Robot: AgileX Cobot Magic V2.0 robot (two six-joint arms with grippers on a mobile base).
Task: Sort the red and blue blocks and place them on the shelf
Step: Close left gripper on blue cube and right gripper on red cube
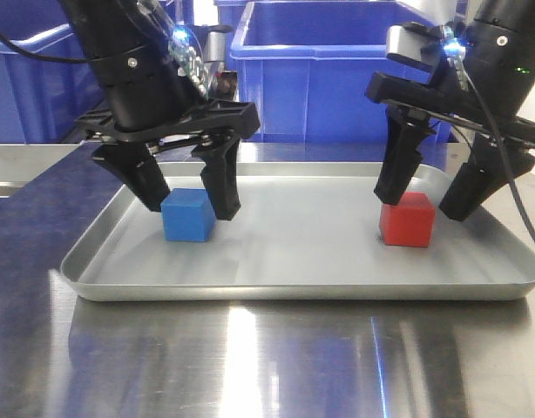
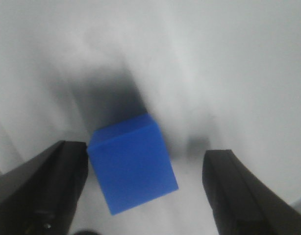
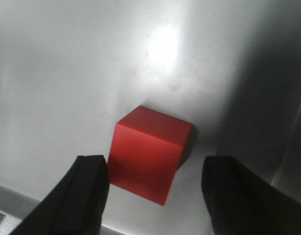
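**Colours Across the Tray**

A plain blue block [image 1: 188, 218] and a plain red block [image 1: 408, 221] are seen; the tray [image 1: 294, 257] is coloured pale silver-grey. The left gripper [image 1: 190, 209] and right gripper [image 1: 417, 204] are finished in black. Blue bins [image 1: 337, 83] are seen behind.

The small matte solid-blue cube [image 1: 188, 216] sits flat on the floor of the shallow grey metal tray [image 1: 294, 252], toward the tray's left end. It is turned slightly, so one vertical edge faces the front view. The small matte solid-red cube [image 1: 407, 220], equal in size, rests flat on the same tray, well apart near the right end, and is also turned askew to the rim.
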